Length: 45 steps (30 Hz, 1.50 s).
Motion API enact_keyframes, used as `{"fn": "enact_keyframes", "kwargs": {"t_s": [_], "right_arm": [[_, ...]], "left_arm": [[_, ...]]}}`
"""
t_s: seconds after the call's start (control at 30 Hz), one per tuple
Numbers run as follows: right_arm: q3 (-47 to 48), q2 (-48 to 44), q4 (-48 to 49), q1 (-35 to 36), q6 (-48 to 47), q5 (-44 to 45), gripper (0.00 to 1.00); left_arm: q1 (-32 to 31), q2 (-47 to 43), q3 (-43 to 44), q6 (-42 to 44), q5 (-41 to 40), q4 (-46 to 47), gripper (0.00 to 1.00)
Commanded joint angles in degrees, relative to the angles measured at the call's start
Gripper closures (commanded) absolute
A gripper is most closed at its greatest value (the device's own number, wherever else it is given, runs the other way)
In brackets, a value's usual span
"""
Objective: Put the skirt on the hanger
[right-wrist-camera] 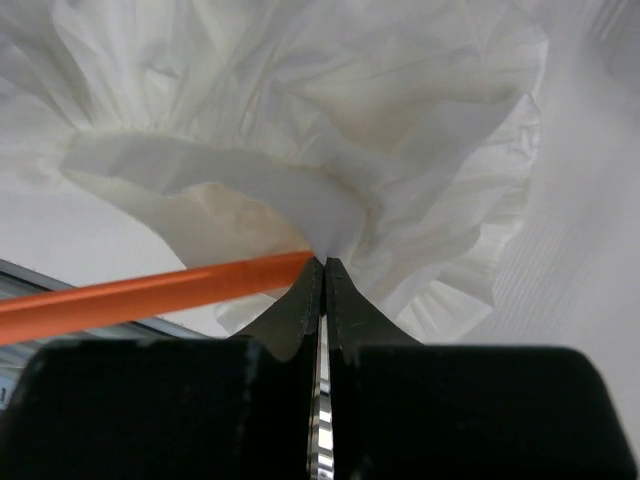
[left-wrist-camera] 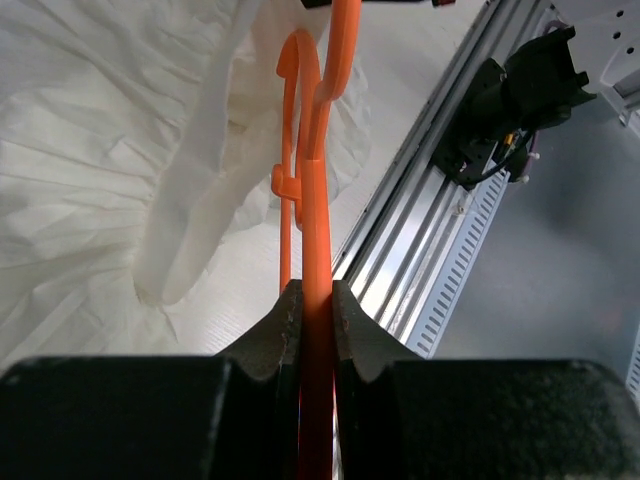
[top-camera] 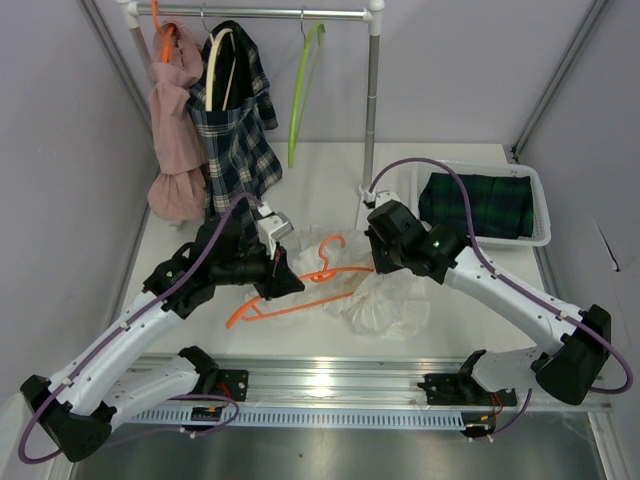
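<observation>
Left gripper (left-wrist-camera: pixel 316 292) clamped on the orange hanger (left-wrist-camera: pixel 317 230), right gripper (right-wrist-camera: pixel 323 265) pinched shut on the white skirt (right-wrist-camera: pixel 300 120) edge touching the hanger, skirt bunched on the surface (top-camera: pixel 330 180) under the hanger.

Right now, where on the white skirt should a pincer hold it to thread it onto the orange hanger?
Likely the waistband, the smooth flat band of the skirt; its ruffles would only bunch. Come from the right arm's side, away from the orange hanger, as the right pincer does, shut on the band's end.
</observation>
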Motion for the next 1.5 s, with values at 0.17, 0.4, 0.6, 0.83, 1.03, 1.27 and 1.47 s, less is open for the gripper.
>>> {"fn": "enact_keyframes", "kwargs": {"t_s": [0.17,0.4,0.6,0.83,1.03,1.27,1.47], "right_arm": [[9.8,0.6,-1.6,2.0,-1.7,1.2,0.98],[13.1,-0.1,-5.2,6.2,0.3,3.1,0.98],[9.0,-2.7,-5.7,7.8,2.3,4.8,0.96],[1.2,-5.1,-0.3,8.5,3.3,3.4,0.96],[-3.6,-6.1,3.7,8.9,3.3,4.7,0.90],[-6.7,-8.7,8.6,9.6,3.3,5.6,0.63],[-7.7,-11.6,12.9,10.9,4.2,7.0,0.55]], "left_arm": [[-1.8,2.1,-0.9,-0.7,1.2,8.0,1.00],[-2.0,6.0,0.6,-1.8,-4.1,12.9,1.00],[-2.0,6.1,-1.3,-4.5,-0.4,20.8,1.00],[-3.7,13.2,-6.2,-7.2,2.6,30.0,1.00],[-6.0,16.7,-9.1,-8.7,2.6,35.5,1.00],[-7.3,19.0,-9.8,-8.9,2.3,37.9,1.00],[-7.5,19.8,-9.4,-8.7,2.0,37.7,1.00]]}}
